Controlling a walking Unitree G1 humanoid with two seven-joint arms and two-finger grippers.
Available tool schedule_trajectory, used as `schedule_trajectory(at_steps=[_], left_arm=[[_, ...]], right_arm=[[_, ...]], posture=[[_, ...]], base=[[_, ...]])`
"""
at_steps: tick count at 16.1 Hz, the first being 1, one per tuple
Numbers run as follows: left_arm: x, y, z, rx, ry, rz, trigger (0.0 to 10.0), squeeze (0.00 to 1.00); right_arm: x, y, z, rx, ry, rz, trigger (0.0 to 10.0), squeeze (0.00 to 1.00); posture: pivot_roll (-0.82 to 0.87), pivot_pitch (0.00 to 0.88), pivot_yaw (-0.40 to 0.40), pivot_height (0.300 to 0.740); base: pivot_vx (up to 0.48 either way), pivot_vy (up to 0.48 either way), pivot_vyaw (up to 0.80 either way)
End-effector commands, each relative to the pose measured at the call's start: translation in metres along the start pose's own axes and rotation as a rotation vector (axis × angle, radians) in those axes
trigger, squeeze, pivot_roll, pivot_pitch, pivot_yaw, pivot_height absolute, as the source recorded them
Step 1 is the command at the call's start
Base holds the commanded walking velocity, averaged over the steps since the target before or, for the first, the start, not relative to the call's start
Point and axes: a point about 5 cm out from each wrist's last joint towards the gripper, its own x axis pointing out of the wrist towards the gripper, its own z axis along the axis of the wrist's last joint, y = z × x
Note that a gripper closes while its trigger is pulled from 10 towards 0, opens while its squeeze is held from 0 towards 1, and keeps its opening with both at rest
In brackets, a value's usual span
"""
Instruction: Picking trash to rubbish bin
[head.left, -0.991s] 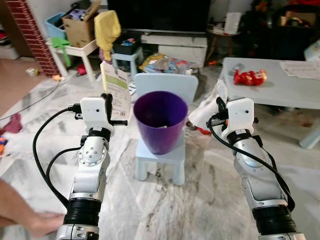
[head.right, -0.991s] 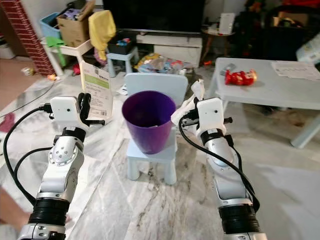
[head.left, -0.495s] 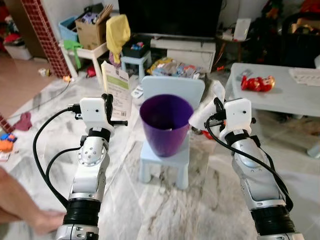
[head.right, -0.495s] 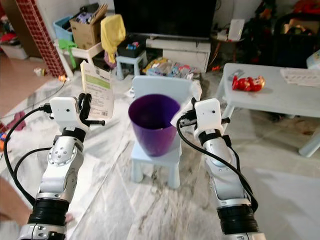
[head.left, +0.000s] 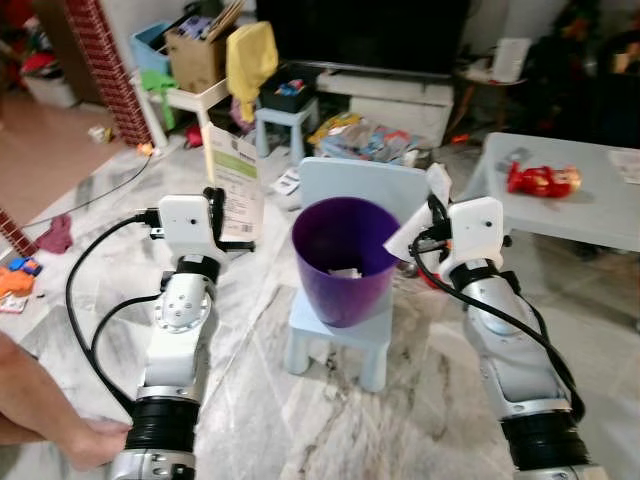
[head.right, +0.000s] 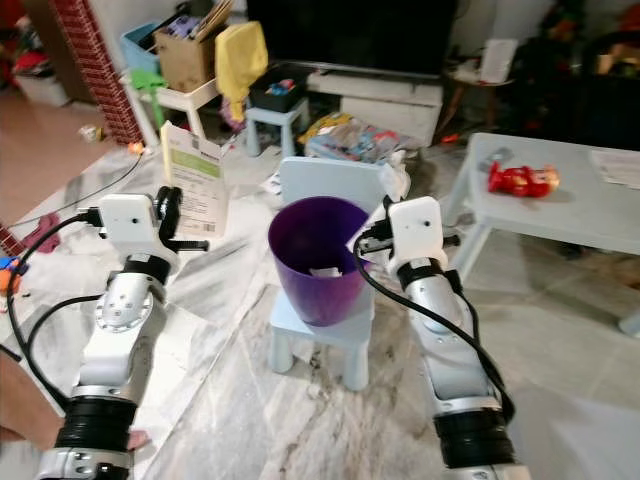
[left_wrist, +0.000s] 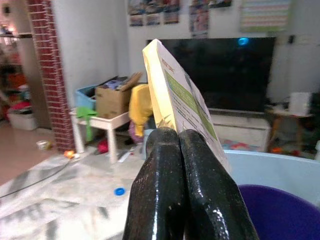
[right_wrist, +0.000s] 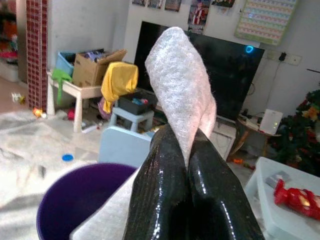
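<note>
1. Lower leg and foot of a person (head.left: 40, 420) at the lower left edge of the head view, low over the marble floor (head.left: 250, 400).
2. Left gripper (left_wrist: 181, 145) raised at chest height, left of the bin; fingers pressed together on the lower edge of a cream leaflet with green print (head.left: 234, 180). Leaflet stands upright, tilted slightly, its top above the wrist housing.
3. Purple rubbish bin (head.left: 345, 260) sits upright on the seat of a small pale blue chair (head.left: 345, 330), between the two arms. A white scrap of paper (head.left: 345, 272) lies at the bottom of the bin.
4. Right gripper (right_wrist: 187, 150) just right of the bin rim, at rim height; fingers clamped together on a white tissue (right_wrist: 182, 85). Tissue sticks up past the fingertips, and part of it hangs below, near the bin's rim. Whether it touches the rim, cannot tell.
5. Grey low table (head.left: 590, 210) at far right, with a red figurine (head.left: 542, 180) lying on it.
6. Background, left to right: brick pillar (head.left: 115, 60), cardboard box (head.left: 195, 40) on a white side table with a yellow cloth (head.left: 250, 55) hanging beside it, dark TV screen (head.left: 360, 30) on a white stand, coloured packets (head.left: 365, 140) on the floor behind the chair.
</note>
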Motion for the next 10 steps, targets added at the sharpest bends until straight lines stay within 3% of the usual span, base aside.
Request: schedule_trajectory(at_steps=[1,10], left_arm=[[0.0013,-0.0065,0.0035,-0.006,-0.012,-0.028,0.0,0.00],[0.0009,-0.0082,0.0018,-0.006,-0.004,-0.029,0.0,0.00]], right_arm=[[-0.0009,-0.0071,0.0004,-0.011,-0.003,-0.017,0.0,0.00],[-0.0016,-0.0077,-0.0002,-0.012,-0.001,-0.016,0.0,0.00]], posture=[[-0.03,0.000,0.001,0.740],[-0.03,0.000,-0.001,0.740]], base=[[0.356,0.000,0.00],[0.287,0.000,0.00]])
